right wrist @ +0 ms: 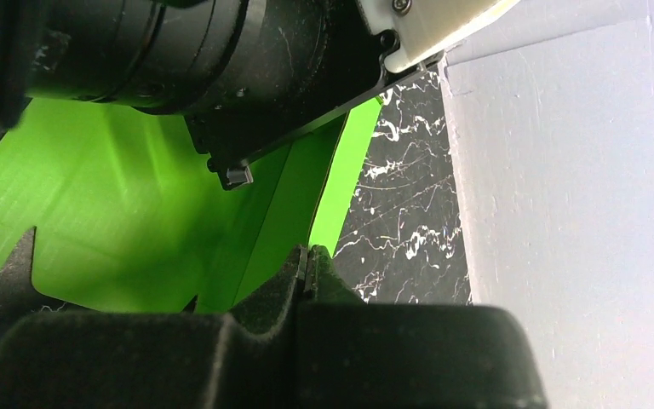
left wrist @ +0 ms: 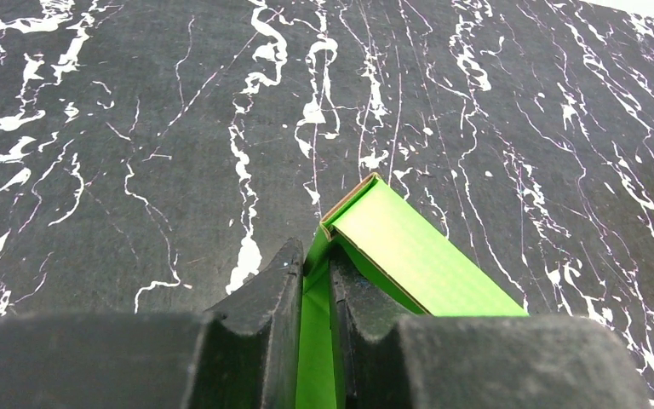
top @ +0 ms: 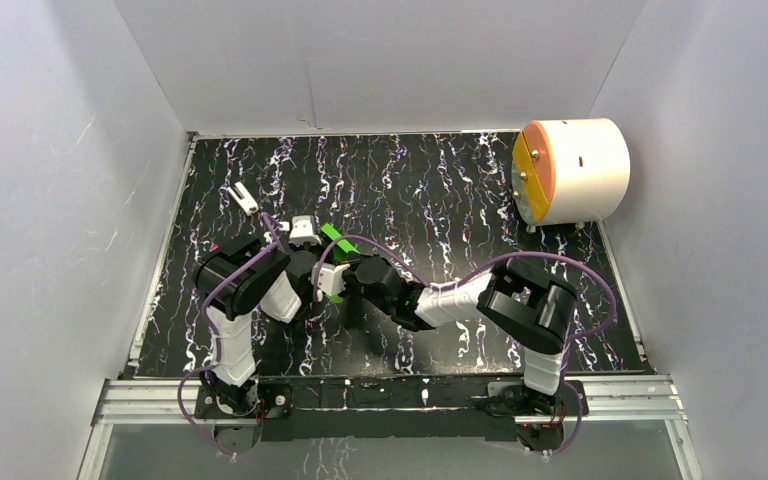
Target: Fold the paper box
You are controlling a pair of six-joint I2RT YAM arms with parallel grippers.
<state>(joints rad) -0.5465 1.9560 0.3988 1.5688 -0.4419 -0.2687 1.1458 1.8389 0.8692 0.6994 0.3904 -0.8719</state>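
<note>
The paper box (top: 338,240) is bright green thin card, partly folded and held off the black marbled table (top: 430,190) left of centre, between both arms. My left gripper (top: 320,250) is shut on it. In the left wrist view the fingers (left wrist: 277,290) pinch a green fold, and a folded panel (left wrist: 409,247) stretches ahead to the right. My right gripper (top: 342,285) meets the card from the right. In the right wrist view the right gripper (right wrist: 305,254) has its jaws pressed together on the card's edge. The notched sheet (right wrist: 119,196) spreads to the left, partly hidden by the left arm's black body (right wrist: 221,60).
A large white cylinder with an orange-yellow face (top: 570,170) stands at the table's back right. White walls enclose the table on three sides, and one wall (right wrist: 562,213) is close on the right in the right wrist view. Purple cables loop over both arms.
</note>
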